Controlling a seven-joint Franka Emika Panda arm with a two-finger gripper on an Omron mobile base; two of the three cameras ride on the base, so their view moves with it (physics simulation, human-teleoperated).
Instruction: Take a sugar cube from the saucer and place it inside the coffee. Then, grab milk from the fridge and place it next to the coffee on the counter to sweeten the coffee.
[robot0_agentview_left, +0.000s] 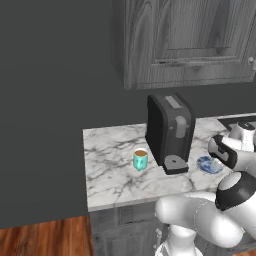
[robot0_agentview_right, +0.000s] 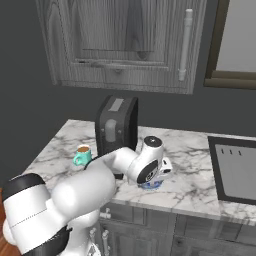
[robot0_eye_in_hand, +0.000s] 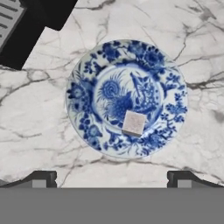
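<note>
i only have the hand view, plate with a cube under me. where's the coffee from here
Observer: The coffee stands on the counter on the far side of the black coffee machine from the saucer.
Operator: anything in the cup yet
Observer: Brown liquid shows in it; I cannot tell more.
Operator: is my arm over the plate or off to one side
Observer: In the right base view the wrist hangs right above the saucer, covering most of it.
Operator: gripper ready
Observer: The gripper is open and holds nothing; the sugar cube lies on the saucer.
</note>
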